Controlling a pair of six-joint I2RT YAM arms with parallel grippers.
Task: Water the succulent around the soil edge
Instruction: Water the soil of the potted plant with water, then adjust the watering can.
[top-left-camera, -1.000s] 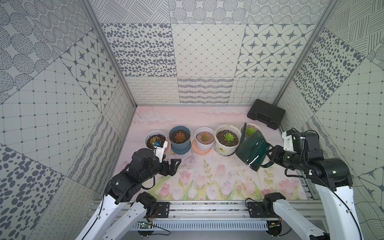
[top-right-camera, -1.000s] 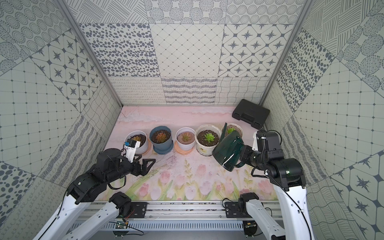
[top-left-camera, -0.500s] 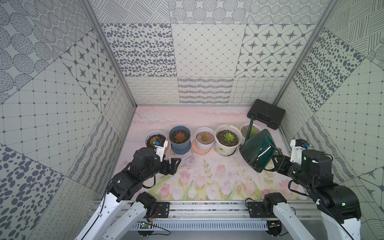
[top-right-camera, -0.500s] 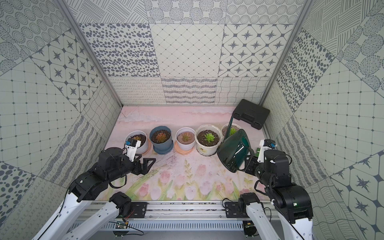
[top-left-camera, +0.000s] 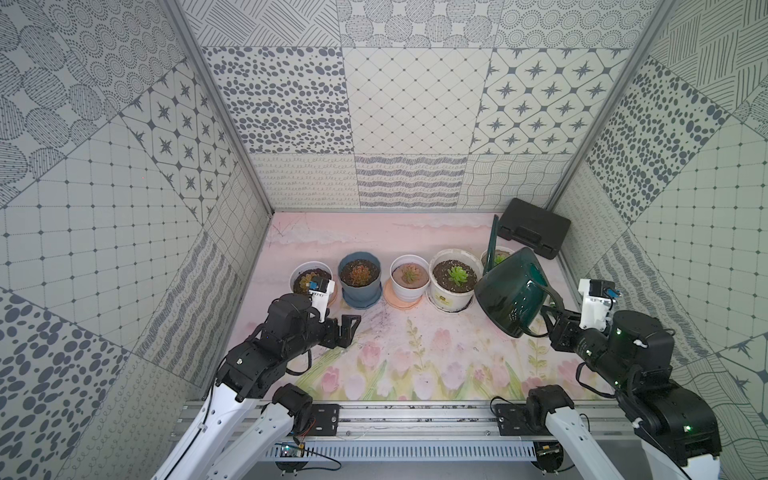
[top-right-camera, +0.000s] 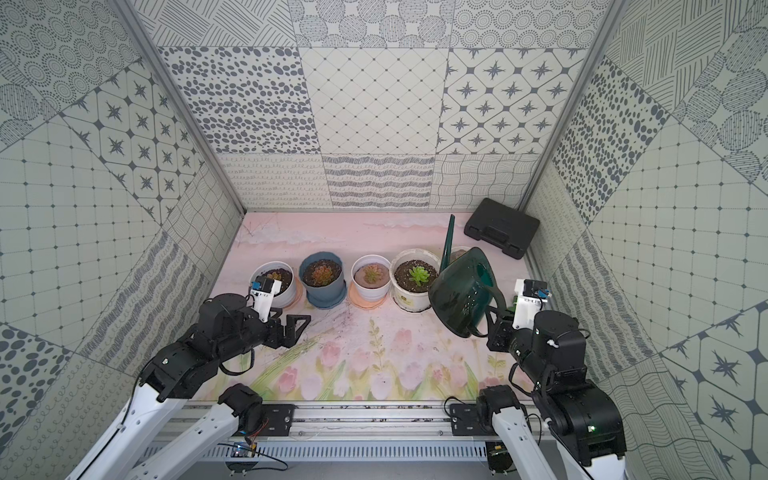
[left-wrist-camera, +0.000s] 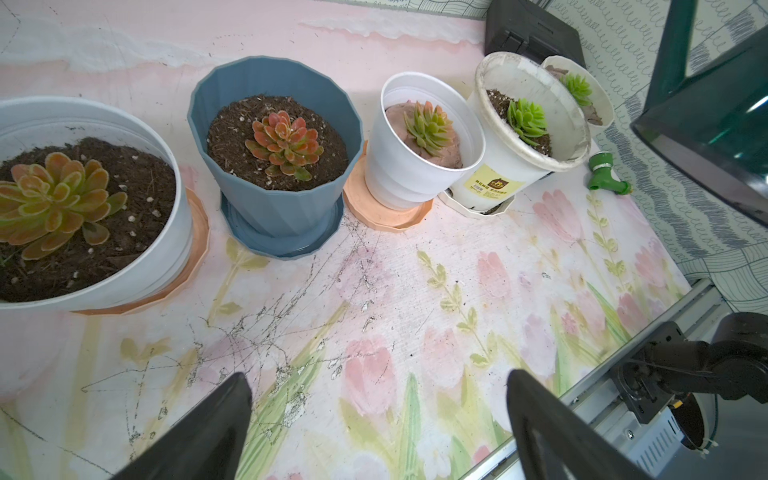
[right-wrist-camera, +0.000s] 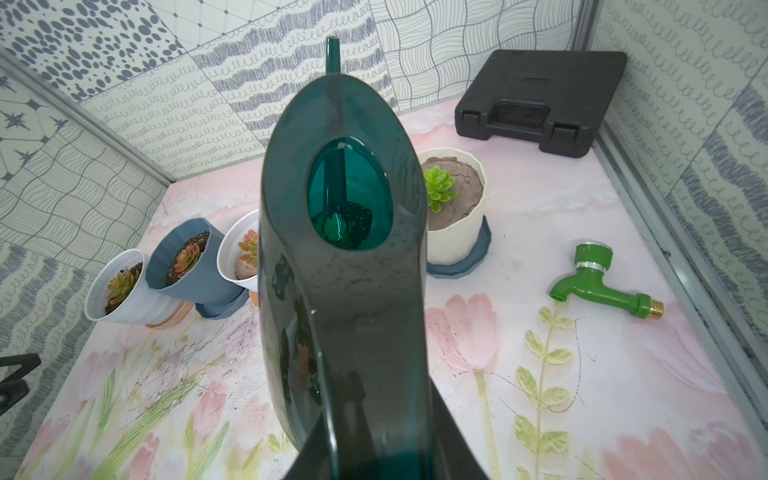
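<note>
The right gripper (top-left-camera: 547, 322) is clamped on the handle of a dark green translucent plastic watering can (top-left-camera: 511, 295), holding it clear of the flowered mat (top-left-camera: 415, 353) and tipped. Its thin spout (top-left-camera: 491, 245) rises away from the gripper toward the back wall.

The succulent (right-wrist-camera: 439, 187), a small bright green spiky rosette, sits straight ahead of that gripper, past the can's body. In both top views the can hides most of it. It grows in a white fluted pot (right-wrist-camera: 457, 237) on a blue-grey saucer. The soil edge (right-wrist-camera: 478, 187), a smooth tan mound meeting the pot's lip, lies near the can's flank, and I can't tell whether they touch. I also can't tell whether the spout's tip hangs over the soil or beyond it.

A bright green plastic tap (right-wrist-camera: 598, 282) lies on the mat off to the gripper's outer side. A black plastic case (right-wrist-camera: 540, 99) lies farther ahead in the corner.

The left gripper (left-wrist-camera: 378, 374) hovers with its jaws spread wide and nothing between them. It is well apart from the succulent, which stands at the far end of the row of pots from it, just beyond a larger cream pot (left-wrist-camera: 532, 124) of dark speckled soil.
</note>
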